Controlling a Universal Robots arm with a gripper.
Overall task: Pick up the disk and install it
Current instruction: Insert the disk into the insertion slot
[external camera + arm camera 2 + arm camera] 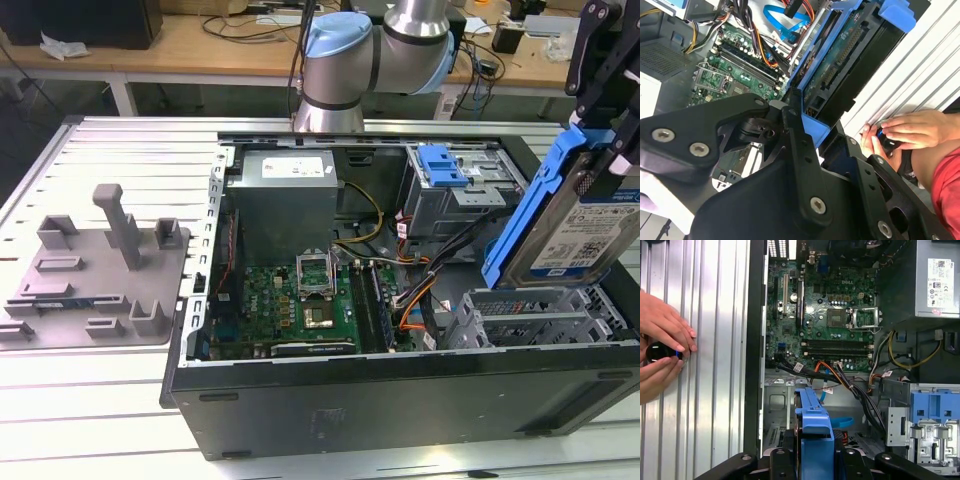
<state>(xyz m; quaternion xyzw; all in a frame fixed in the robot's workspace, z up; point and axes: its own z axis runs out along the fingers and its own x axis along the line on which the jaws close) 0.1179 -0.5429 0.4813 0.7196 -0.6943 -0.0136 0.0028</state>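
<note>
The gripper (612,140) was clamped on the disk (580,225), holding it by the blue carrier's edges in the air. The disk hung tilted on edge, label showing in the exterior view, above the empty metal drive cage (540,315) of the open computer case (400,400). The case lay on the ribbed surface (100,410). A grey fixture tray (90,270) sat near the surface's edge at the exterior view's left. In the first wrist view, a person's hands (660,355) rested on the surface beside the case, around a small black object (657,351).
</note>
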